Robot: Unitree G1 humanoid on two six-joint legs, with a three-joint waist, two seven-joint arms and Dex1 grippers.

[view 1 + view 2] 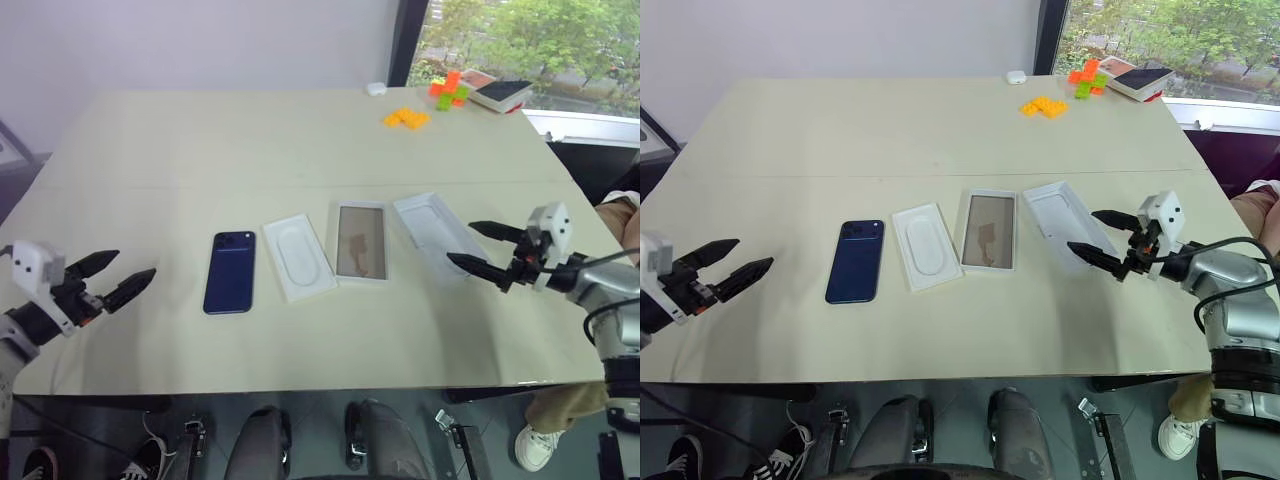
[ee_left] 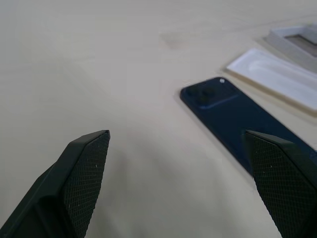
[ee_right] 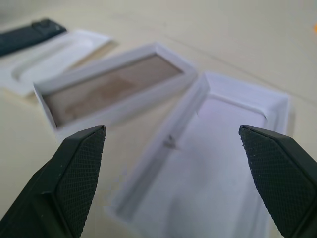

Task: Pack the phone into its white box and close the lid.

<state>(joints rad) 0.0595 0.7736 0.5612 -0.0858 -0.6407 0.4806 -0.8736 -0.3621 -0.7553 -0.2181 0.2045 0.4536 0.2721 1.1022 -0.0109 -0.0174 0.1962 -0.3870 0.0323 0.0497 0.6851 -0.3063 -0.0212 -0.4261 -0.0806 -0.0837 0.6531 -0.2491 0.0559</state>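
Reaching for the phone (image 1: 230, 272), the spread left claw (image 1: 118, 277) should straddle its long edges; right claw (image 1: 486, 250) hangs spread too.

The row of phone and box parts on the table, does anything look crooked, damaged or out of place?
Nothing is damaged. The lid lies inside up and skewed, angled against the straighter phone, insert and white box.
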